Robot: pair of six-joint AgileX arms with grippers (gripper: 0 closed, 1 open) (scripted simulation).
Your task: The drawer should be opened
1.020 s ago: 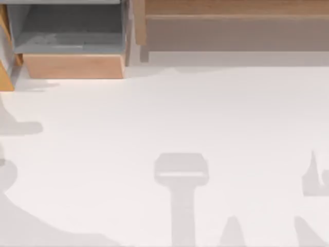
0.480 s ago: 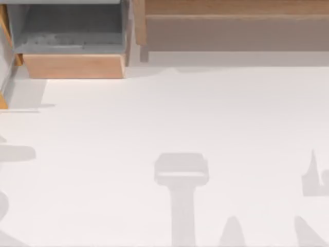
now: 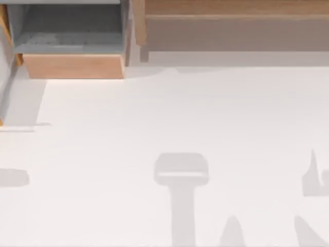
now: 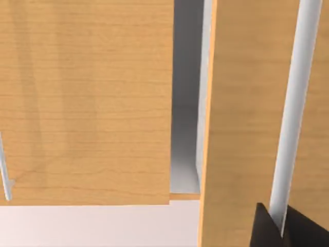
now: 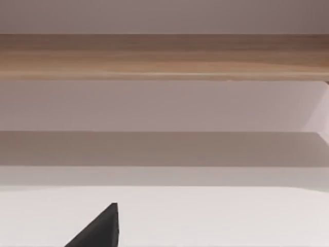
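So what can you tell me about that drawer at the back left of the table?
The drawer sits at the table's far left corner, already pulled out toward the front. Its front panel looks like light wood, and its inside is grey and looks empty. In the left wrist view, a pale metal bar handle runs along a wooden panel, with the left gripper's dark fingertips right at its end; whether they grip it cannot be told. A long wooden shelf stands beside it.

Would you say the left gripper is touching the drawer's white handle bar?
Cannot tell. In the left wrist view, a dark fingertip of the left gripper overlaps the foot of the white handle bar, but neither contact nor gap shows plainly.
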